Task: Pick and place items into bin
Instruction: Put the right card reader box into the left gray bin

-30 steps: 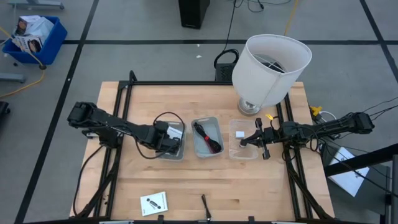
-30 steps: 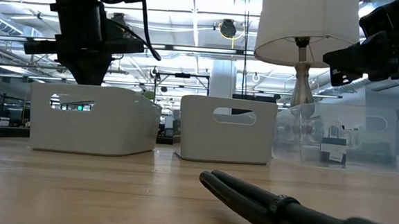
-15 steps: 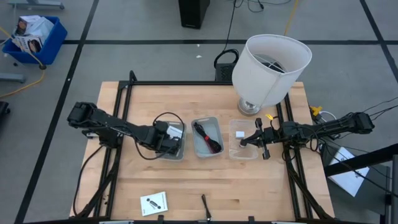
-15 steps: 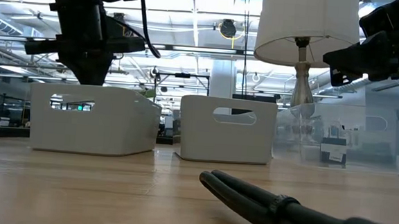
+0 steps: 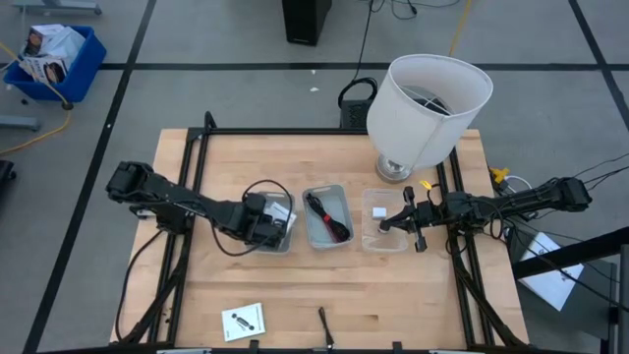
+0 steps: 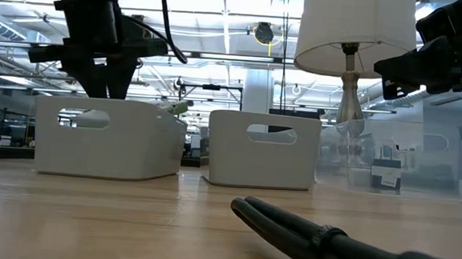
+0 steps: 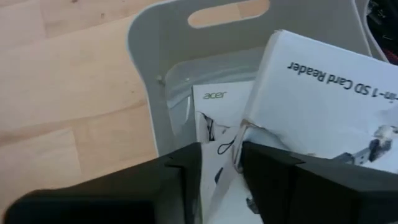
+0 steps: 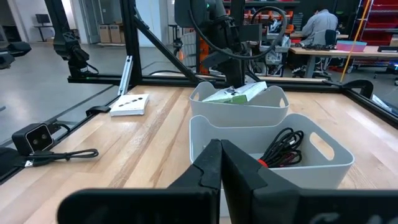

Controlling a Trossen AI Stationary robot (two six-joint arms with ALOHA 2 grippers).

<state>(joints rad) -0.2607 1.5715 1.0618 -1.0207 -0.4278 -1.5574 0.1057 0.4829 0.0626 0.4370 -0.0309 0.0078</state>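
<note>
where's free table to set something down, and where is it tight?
Free: the wide strip of table between the bin row and the front edge, right of the dark stick; also the back-left area behind the left bin. Tight: the bin row, with the left claw and right claw over it, and the lamp corner.

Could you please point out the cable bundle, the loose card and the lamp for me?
Cable bundle [image 5: 327,217], high view, middle of the coil.
Card [image 5: 243,322], high view, centre of its face.
Lamp [image 5: 432,103], high view, side of the shade.
</note>
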